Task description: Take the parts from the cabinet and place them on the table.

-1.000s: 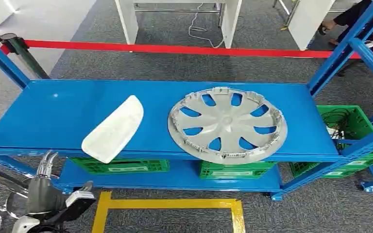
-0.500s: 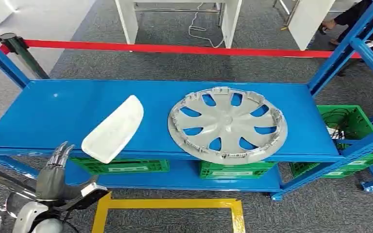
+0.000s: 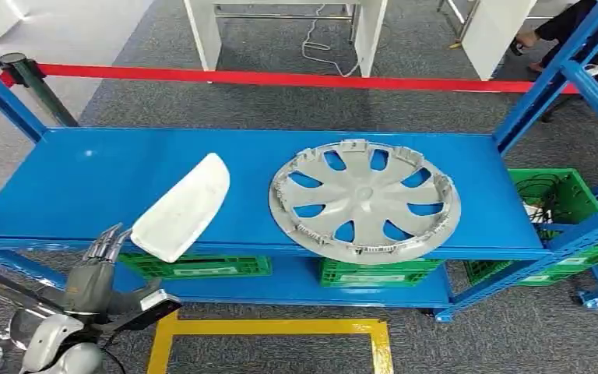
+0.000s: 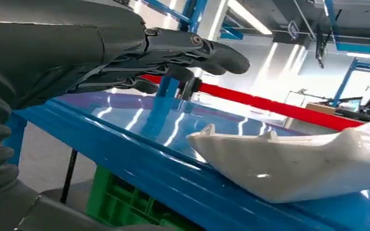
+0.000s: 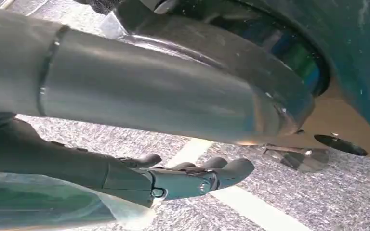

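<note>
Left hand sat at lower left of the head view, just below the front lip of the blue shelf, fingers extended and slightly apart, tips pointing up toward the shelf edge. Nothing in it; released.

White part, a pale elongated shell, lay on the shelf left of centre. Its long axis ran diagonally: near end low and left, poking slightly past the shelf's front lip, far end up and to the right. That near end sat just above and to the right of the left fingertips, very close. Contact could not be confirmed from the head view.

Left wrist view agreed: fingers stretched out over the shelf surface, the white part resting rim-up on the blue top, apart from the fingers with a gap of bare shelf between them.

Wheel cover, silver and spoked, lay flat at centre right of the shelf, its front edge overhanging the lip. Well apart from the left hand.

Right hand hung low over grey carpet and a pale floor line, fingers loosely curled, holding nothing.

Judgement: the left hand was plainly the nearer one. The reach would need to go up and to the right, and meeting the white part across its narrow width near the overhanging end looked easier than taking it along its length.
</note>
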